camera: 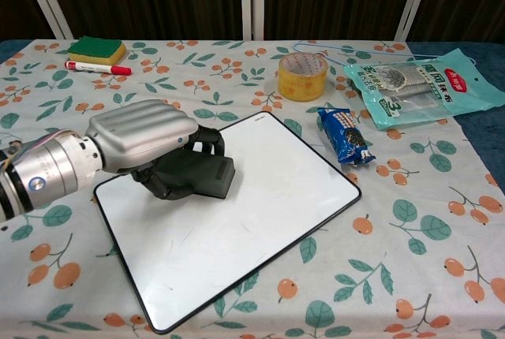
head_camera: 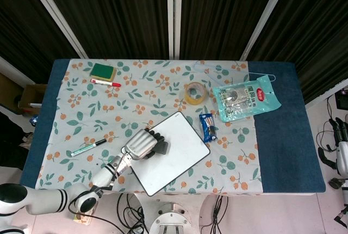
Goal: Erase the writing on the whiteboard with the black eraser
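The whiteboard [camera: 260,213] [head_camera: 179,155] lies tilted on the flowered cloth, white with a black rim and only faint marks on it. My left hand [camera: 146,138] [head_camera: 140,144] grips the black eraser [camera: 201,177] [head_camera: 161,147] and presses it on the board's upper left part. The silver forearm reaches in from the left edge of the chest view. My right hand is at the right edge of the head view.
A blue snack packet [camera: 342,135], a roll of yellow tape [camera: 302,75] and a teal pouch [camera: 422,83] lie right of the board. A green sponge [camera: 96,49] and red marker [camera: 96,67] sit at the far left; a green marker [head_camera: 87,147] lies left of my arm.
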Controlling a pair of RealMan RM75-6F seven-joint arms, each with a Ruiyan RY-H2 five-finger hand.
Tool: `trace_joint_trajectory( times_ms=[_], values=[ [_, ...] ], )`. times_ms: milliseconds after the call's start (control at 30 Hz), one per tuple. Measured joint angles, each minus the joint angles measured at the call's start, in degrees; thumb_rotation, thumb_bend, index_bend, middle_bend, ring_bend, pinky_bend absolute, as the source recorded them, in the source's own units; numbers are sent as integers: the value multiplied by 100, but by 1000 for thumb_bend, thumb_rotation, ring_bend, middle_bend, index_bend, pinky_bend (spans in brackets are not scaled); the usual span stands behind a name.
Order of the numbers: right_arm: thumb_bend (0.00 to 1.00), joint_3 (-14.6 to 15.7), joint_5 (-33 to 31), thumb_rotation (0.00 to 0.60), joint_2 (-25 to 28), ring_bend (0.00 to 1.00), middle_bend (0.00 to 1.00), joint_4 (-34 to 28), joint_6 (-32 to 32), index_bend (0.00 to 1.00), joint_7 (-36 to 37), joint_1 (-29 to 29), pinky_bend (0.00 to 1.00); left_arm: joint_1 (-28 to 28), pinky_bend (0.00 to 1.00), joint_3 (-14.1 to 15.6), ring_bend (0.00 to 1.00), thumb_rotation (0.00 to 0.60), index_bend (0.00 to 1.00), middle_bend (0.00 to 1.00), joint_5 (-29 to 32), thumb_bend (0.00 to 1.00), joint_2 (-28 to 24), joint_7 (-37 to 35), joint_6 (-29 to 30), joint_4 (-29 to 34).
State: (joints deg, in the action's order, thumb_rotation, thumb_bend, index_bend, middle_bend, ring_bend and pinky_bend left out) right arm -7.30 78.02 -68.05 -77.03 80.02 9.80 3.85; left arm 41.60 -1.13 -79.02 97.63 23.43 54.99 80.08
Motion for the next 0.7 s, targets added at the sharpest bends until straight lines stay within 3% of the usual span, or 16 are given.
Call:
trace_joint_trajectory(
  times_ms=[500, 700],
  values=[
    [295, -15, -48, 600, 6, 0, 0, 11, -73, 0, -8, 23, 0, 406, 645, -532, 572, 600, 652, 679, 77, 393, 657, -332, -234, -1132],
    [294, -10, -35, 600, 0, 0, 0, 23, -76, 0, 7, 32, 0, 609, 645, -917, 573, 600, 651, 680, 156, 391, 837, -531, -171, -1568]
  ],
)
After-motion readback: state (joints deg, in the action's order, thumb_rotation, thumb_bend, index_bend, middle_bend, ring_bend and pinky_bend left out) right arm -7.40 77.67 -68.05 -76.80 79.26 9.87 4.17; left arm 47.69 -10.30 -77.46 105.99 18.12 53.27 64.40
